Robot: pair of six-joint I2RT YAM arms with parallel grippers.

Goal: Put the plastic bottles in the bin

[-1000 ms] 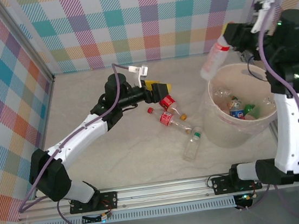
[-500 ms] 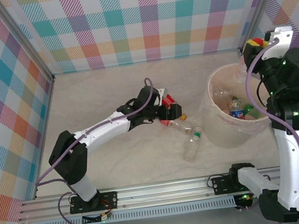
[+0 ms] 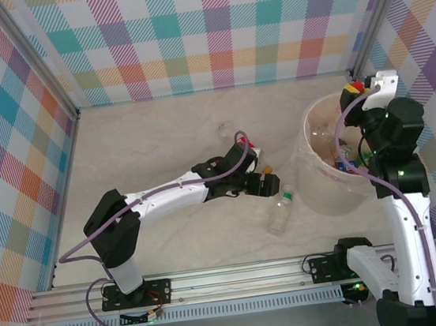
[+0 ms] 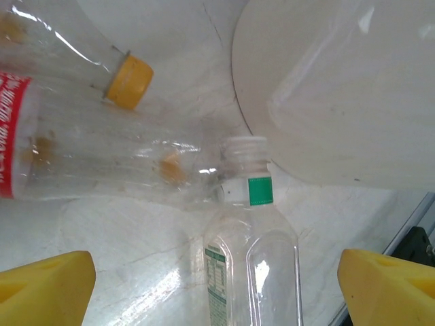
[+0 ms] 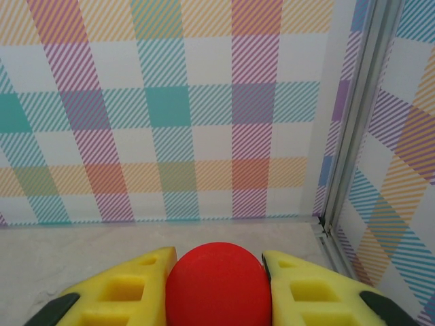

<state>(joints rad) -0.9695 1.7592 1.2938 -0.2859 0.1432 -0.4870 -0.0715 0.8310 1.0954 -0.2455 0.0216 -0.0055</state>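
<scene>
The left fingers (image 4: pixel 47 285) stand wide apart and empty, low over the table (image 4: pixel 136 238). Between them, just ahead, lies a clear green-collared bottle (image 4: pixel 251 265). Its long axis runs straight on, neck away, toward the bin (image 4: pixel 326 88) ahead-right. A red-labelled bottle (image 4: pixel 88 159) lies crosswise beyond. The right fingers (image 5: pixel 136 292), by the bin's rim, clench a red cap (image 5: pixel 216 285). I'd say the left arm is nearer.

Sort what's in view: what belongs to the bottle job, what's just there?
Job: bin, bottles inside it, red-capped bottle in right claw, orange-capped bottle, red-labelled bottle, green-banded bottle.
Not job: checked walls, metal frame rail.
</scene>
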